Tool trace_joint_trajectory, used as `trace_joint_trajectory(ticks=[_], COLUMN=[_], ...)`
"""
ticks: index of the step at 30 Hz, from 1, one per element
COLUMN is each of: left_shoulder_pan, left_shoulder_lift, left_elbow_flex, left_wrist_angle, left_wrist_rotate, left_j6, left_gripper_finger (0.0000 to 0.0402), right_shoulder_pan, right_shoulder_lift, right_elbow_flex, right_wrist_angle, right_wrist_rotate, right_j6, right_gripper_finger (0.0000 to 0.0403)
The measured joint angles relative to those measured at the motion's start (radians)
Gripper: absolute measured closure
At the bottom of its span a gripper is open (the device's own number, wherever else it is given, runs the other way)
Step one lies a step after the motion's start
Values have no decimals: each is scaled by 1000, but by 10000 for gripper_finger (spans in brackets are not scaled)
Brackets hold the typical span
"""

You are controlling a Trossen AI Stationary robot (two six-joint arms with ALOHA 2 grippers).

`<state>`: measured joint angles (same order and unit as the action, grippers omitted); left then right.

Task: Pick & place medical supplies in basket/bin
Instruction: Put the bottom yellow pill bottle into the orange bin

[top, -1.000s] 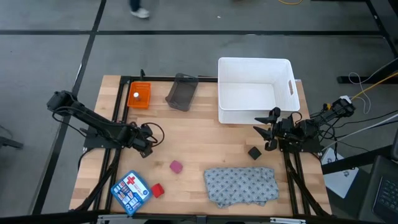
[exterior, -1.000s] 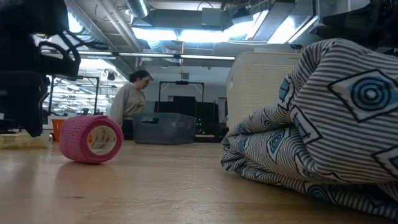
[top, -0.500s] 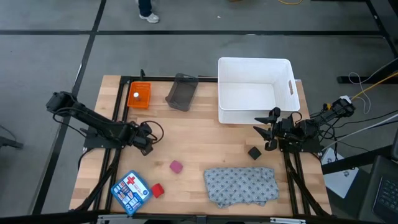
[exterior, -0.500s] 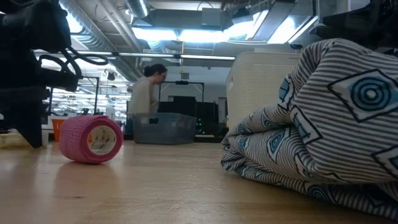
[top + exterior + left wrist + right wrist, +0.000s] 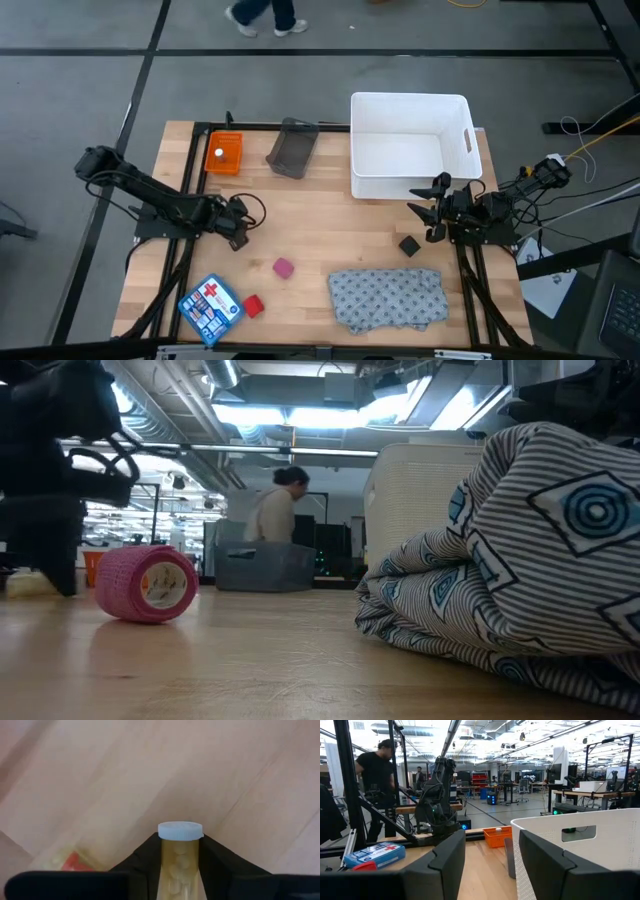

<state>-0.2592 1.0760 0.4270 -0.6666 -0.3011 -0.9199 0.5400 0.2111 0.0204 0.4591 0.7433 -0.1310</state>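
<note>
Meanwhile, the left gripper point(image 5: 238, 222), clamped on a white-capped vial point(image 5: 180, 857), had edged slightly rightward over the worktop point(image 5: 330, 225) since the earlier frame. The right gripper point(image 5: 428, 214) stayed about half open beside the white bin point(image 5: 408, 145); the pink roll point(image 5: 284, 267) and patterned cloth point(image 5: 387, 298) lay unmoved.

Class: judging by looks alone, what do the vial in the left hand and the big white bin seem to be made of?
Vial: likely clear amber plastic, since tablets show through; matte white cap. White bin: probably moulded plastic, with textured walls and a cut-out handle slot.
</note>
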Motion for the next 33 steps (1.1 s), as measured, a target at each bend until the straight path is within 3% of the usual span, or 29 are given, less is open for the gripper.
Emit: trace_joint_trajectory(ticks=[10, 17, 26, 33], left_shoulder_pan=[38, 122, 252, 303], left_shoulder_lift=[-54, -158, -464, -713], left_elbow_flex=[132, 213, 220, 220], left_wrist_angle=[-10, -8, 13, 21], left_wrist_rotate=[-88, -282, -276, -334], left_j6=[186, 449, 656, 784], left_gripper_finger=[301, 300, 300, 300], right_shoulder_pan=[0, 0, 0, 0], right_shoulder_lift=[0, 0, 0, 0], right_elbow_flex=[0, 0, 0, 0], right_wrist_angle=[0, -3, -5, -5], right_wrist_rotate=[0, 0, 0, 0], right_j6=[0, 0, -1, -1], right_gripper_finger=[216, 216, 216, 216])
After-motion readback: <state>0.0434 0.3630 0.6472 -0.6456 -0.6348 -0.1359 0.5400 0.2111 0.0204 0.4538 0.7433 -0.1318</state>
